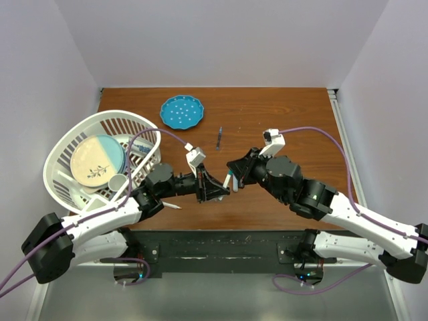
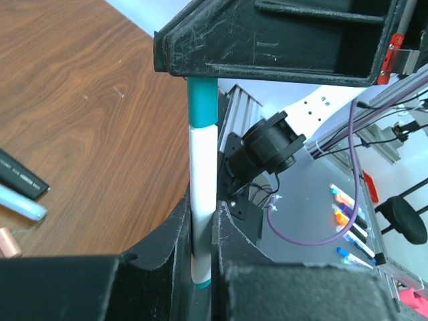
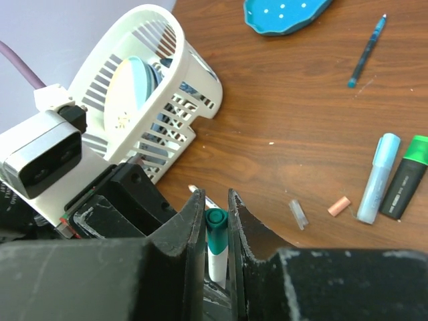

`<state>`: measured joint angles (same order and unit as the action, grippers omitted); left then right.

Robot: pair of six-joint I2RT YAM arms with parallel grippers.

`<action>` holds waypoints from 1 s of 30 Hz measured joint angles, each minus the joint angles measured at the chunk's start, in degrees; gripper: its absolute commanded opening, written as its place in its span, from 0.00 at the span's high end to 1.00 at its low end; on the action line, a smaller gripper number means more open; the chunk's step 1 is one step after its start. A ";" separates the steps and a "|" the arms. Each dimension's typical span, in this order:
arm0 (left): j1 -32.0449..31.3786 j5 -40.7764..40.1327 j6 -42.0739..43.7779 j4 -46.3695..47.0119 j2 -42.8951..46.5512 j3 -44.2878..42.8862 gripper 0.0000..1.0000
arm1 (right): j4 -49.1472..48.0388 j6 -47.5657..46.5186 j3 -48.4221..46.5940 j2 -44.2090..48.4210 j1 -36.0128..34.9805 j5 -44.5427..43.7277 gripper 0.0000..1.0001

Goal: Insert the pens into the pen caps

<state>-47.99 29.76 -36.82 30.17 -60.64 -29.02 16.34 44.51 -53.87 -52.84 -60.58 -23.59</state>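
The white basket of dishes takes up the left side of the table, its rim close to the left edge and just beside the left arm. Right of it, the blue dotted plate sits near the far edge. A slim teal pen lies alone on the wood ahead of the grippers. From there to the right edge the wood runs broad and open, crossed only by the right arm.

At mid-table the left gripper is clamped on the barrel of a white pen, which is held off the table between the two arms. A teal cap sits on the pen's other end. The right gripper has its fingers pressed to that cap from both sides (in the right wrist view the cap fills the gap between them).

On the table to the right of the closed fingers, in the right wrist view, lie a grey cap and a pink cap. Beyond them a light blue pen and a green-capped black marker lie side by side.
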 measured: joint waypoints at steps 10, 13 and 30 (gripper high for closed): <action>-0.17 -1.53 2.27 -4.96 -2.14 -1.88 1.00 | 0.74 3.06 1.79 -0.98 0.52 -1.16 1.00; -0.20 -2.32 3.15 -6.84 -3.37 -2.51 1.00 | 0.22 4.46 3.30 -1.49 0.57 -2.47 1.00; -1.05 -0.94 3.91 -12.09 -8.57 -3.02 1.00 | -4.04 12.72 12.61 -1.55 -5.33 -11.54 1.00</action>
<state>-49.04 28.82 -32.91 18.09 -69.21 -32.03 12.29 57.23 -41.25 -54.39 -65.91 -35.14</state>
